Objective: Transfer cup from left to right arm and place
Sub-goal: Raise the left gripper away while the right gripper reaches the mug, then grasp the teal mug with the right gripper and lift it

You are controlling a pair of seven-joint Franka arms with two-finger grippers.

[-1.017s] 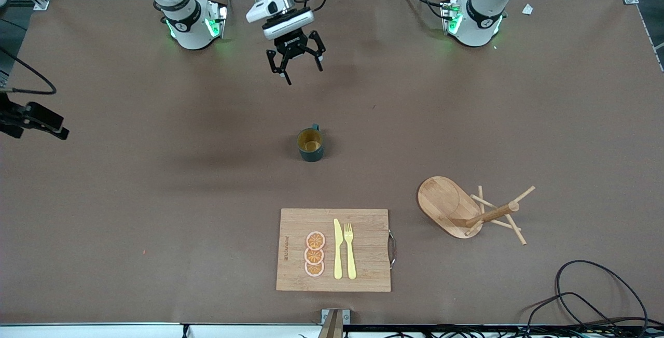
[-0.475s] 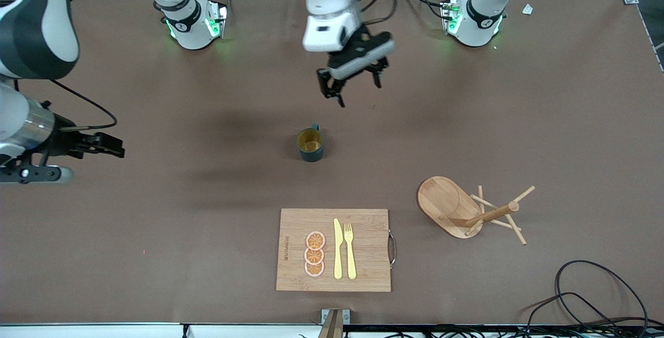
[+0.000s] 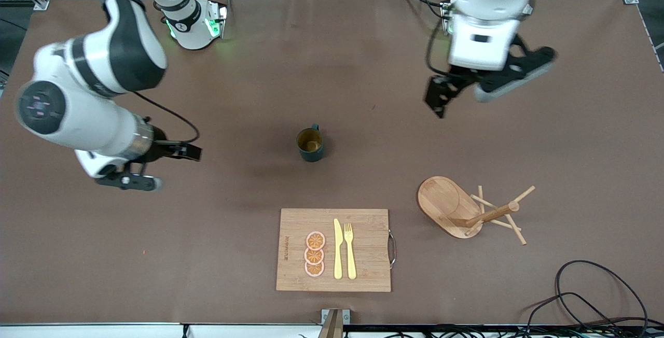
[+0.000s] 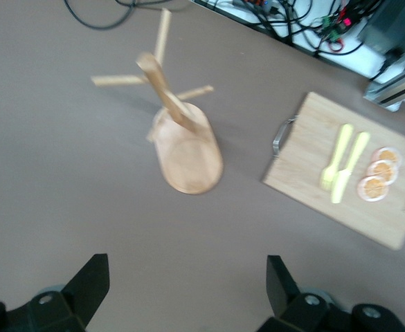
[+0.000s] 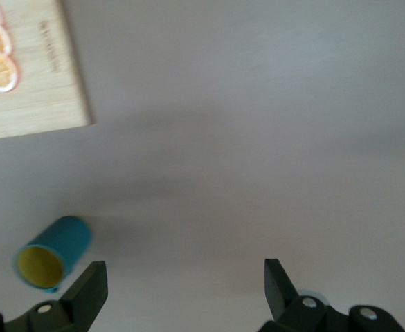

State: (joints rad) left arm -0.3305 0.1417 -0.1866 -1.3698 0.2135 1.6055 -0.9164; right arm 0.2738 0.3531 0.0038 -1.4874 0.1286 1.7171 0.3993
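The cup (image 3: 310, 144), a small dark teal mug with a tan-yellow inside, stands upright on the brown table near its middle. It also shows in the right wrist view (image 5: 50, 252). My right gripper (image 3: 176, 169) is open and empty, high over the table, away from the cup toward the right arm's end; its view shows only bare table between the fingers (image 5: 185, 277). My left gripper (image 3: 490, 85) is open and empty, up in the air over the table toward the left arm's end, apart from the cup; its view (image 4: 188, 277) shows bare table between the fingers.
A wooden cutting board (image 3: 368, 244) with orange slices, a yellow knife and a fork lies nearer the front camera than the cup. A wooden mug tree (image 3: 456, 206) stands upright toward the left arm's end. Cables (image 3: 586, 296) lie at the table's front corner.
The left gripper has swung from over the table's middle toward the left arm's end. The right gripper has moved in from the table's edge toward the cup. The cup has not moved.
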